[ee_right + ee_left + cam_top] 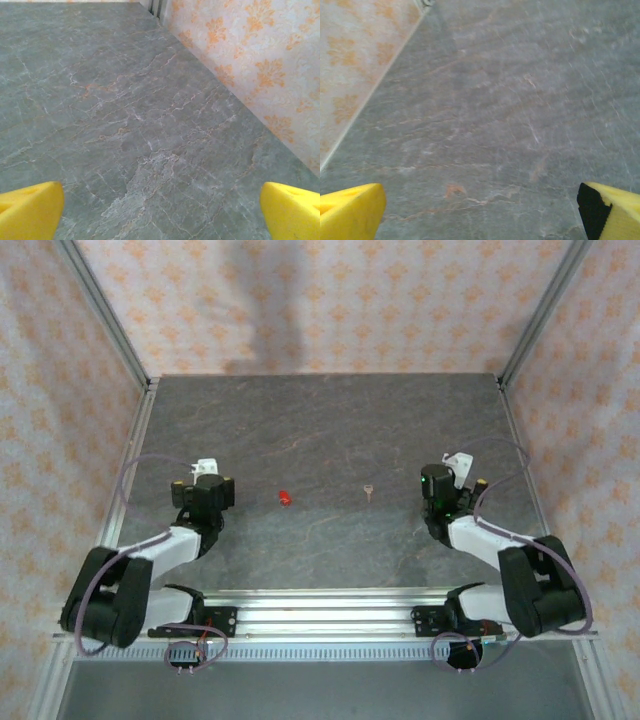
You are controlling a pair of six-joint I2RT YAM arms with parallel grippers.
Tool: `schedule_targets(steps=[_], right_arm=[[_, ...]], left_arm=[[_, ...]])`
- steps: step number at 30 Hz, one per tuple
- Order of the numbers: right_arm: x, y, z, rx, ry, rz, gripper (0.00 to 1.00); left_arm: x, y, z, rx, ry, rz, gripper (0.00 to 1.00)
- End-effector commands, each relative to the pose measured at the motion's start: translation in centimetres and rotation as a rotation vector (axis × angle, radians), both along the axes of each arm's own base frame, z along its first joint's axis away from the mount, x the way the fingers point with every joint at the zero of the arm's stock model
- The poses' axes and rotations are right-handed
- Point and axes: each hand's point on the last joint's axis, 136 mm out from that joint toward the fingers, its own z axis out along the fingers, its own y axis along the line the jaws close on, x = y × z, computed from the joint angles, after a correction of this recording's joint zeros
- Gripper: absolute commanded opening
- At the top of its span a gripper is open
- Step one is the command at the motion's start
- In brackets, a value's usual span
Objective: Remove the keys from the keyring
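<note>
The keyring (283,497), a tiny bright red piece, lies on the grey stone tabletop (330,430) between the two arms. A small pale key (369,490) lies apart from it, a short way to its right. My left gripper (195,473) sits left of the red piece, clear of it. In the left wrist view the left gripper (480,215) is open, its yellow fingertips (350,212) wide apart over bare stone. My right gripper (468,470) sits right of the key and does not touch it. The right wrist view has the right gripper (160,212) open too, nothing between its fingers (292,210).
Patterned walls (330,300) with metal corner posts (105,315) enclose the table on three sides. An aluminium rail (320,615) with both arm bases runs along the near edge. The left wall (355,65) is close to the left gripper, the right wall (260,65) close to the right.
</note>
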Motion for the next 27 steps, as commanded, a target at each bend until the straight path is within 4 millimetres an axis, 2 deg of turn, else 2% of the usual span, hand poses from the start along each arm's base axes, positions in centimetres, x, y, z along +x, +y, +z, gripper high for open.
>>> schedule_targets(steps=[1, 3, 4, 6, 9, 12, 15, 27], right_arm=[[2.4, 0.7, 2.4, 0.056, -0.170, 0.082, 0.99], [3.2, 1.0, 2.1, 0.065, -0.159, 0.130, 0.99], [3.7, 1.2, 1.9, 0.072, -0.151, 0.166, 0.99], [4.5, 2.2, 0.6, 0.108, -0.136, 0.288, 0.99], [5.8, 2.0, -1.8, 0.199, -0.100, 0.334, 0.99], [5.9, 1.0, -1.8, 0.208, -0.096, 0.282, 0.99], [5.4, -0.3, -1.4, 0.187, -0.130, 0.188, 0.99], [5.5, -0.3, -1.6, 0.197, -0.125, 0.192, 0.99]], left_arm=[[3.3, -1.1, 5.0, 0.012, -0.248, -0.079, 1.00], [3.4, -1.3, 4.9, -0.021, -0.325, -0.104, 1.00], [3.4, -1.6, 4.2, -0.038, -0.344, -0.131, 1.00], [2.9, -1.4, 3.3, -0.033, -0.411, -0.137, 1.00], [3.5, -1.3, 2.5, -0.053, -0.323, -0.136, 1.00], [4.5, -0.6, 2.7, -0.056, -0.327, -0.106, 1.00], [4.7, 0.6, 2.5, -0.058, -0.296, -0.016, 1.00], [4.9, 1.3, 2.6, -0.059, -0.297, 0.015, 1.00]])
